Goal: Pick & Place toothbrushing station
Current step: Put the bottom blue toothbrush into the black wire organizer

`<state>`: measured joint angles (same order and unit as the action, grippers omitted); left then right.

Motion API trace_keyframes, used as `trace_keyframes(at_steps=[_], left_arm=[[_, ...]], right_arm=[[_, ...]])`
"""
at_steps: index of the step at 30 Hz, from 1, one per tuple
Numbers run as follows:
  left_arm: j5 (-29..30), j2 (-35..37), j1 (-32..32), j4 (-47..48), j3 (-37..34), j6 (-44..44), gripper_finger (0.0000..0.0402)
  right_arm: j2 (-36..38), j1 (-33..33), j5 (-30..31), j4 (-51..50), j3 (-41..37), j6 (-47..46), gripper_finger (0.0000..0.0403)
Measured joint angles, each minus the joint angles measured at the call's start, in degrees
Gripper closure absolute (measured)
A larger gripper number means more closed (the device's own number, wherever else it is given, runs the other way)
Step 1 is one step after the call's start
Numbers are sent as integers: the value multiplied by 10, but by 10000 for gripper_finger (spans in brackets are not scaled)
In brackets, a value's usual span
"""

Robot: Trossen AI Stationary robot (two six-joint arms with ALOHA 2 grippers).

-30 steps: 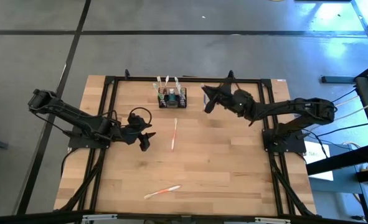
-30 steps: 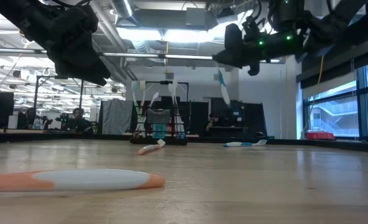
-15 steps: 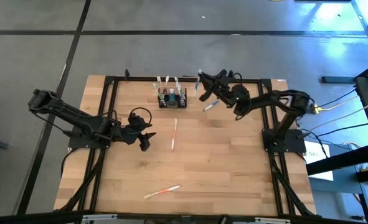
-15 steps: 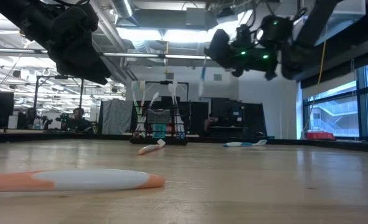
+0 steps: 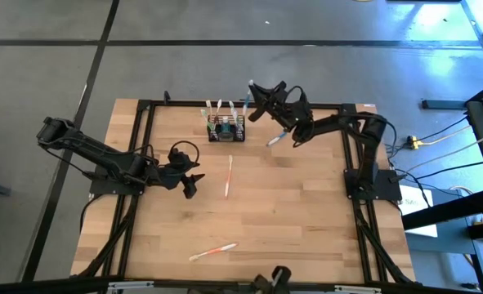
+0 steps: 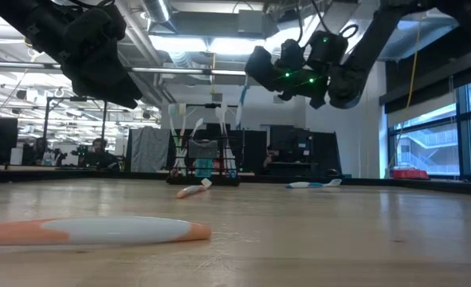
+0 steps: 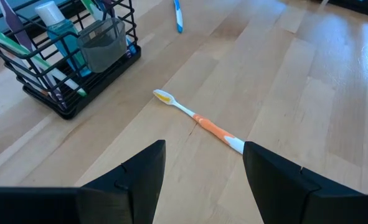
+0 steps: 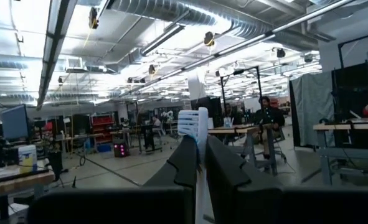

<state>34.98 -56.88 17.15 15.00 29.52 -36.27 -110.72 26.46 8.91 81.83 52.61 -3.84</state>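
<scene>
The toothbrushing station, a black wire-mesh basket [image 5: 225, 129], stands at the table's far middle with several brushes and a teal bottle upright in it; it also shows in the left wrist view [image 7: 78, 56]. My right gripper [image 5: 255, 98] hovers just right of the basket, shut on a blue-and-white toothbrush [image 6: 242, 100]. My left gripper [image 5: 194, 181] is open and empty at mid-left, above the table. An orange-and-white toothbrush [image 7: 199, 119] lies flat ahead of it. My right gripper pinches the toothbrush's white neck [image 8: 200, 186] between its two fingers [image 8: 185, 162], just below the bristle head [image 8: 193, 121], which stands out past the fingertips. The brush is lifted clear of the table, beside the basket's right end.
A blue toothbrush [image 5: 275, 139] lies on the table right of the basket. Another orange-and-white toothbrush [image 5: 212, 251] lies near the front edge. A black frame [image 5: 143, 106] runs round the table's sides.
My right gripper has gone toward the table's far-left, toward the basket, carrying the blue-and-white toothbrush clear of the table. The brush now hangs beside the basket's right end.
</scene>
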Motion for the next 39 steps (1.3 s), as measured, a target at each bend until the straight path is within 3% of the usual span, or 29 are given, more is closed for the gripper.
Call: trace_keyframes(at_steps=[13, 39], left_arm=[[1, 0, 0, 0, 0, 0, 190], [2, 0, 0, 0, 0, 0, 190]], right_arm=[[-88, 12, -24, -1, 39, -17, 385], [-90, 8, -98, -95, 39, 9, 385]])
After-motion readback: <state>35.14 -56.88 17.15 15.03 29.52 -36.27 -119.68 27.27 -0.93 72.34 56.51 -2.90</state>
